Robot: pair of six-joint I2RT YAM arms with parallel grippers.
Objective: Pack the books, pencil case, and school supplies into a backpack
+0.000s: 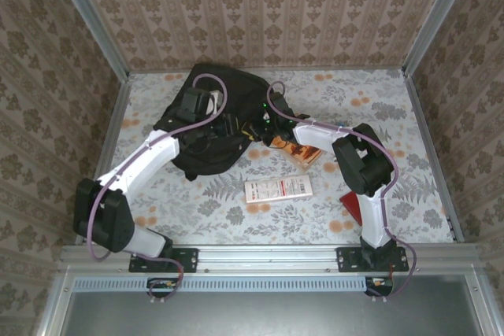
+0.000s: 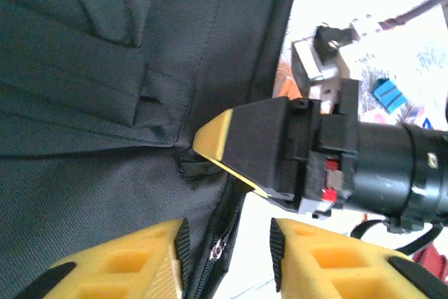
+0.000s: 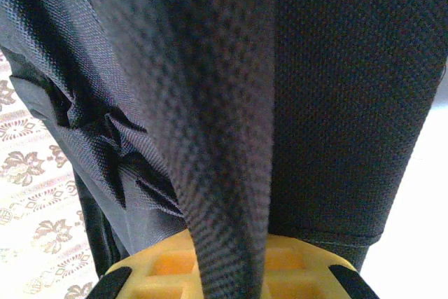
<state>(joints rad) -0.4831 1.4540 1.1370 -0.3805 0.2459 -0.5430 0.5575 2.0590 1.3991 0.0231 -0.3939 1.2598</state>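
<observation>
The black backpack (image 1: 206,159) lies at the back left of the table. My left gripper (image 1: 214,122) hovers over it. In the left wrist view the left gripper (image 2: 229,243) is open, and the backpack's zip edge (image 2: 218,246) lies by the left pad. My right gripper (image 1: 256,128) is at the backpack's right edge, shut on its fabric. In the right wrist view a black strap (image 3: 210,103) runs down between the fingers of the right gripper (image 3: 227,271). The orange book (image 1: 283,145) lies partly under the right arm.
A white and red flat box (image 1: 277,189) lies at mid-table, nearer the front. A dark red thing (image 1: 350,198) sits by the right arm's base. A small blue object (image 2: 387,93) lies on the table beyond the right gripper. Walls close in the table.
</observation>
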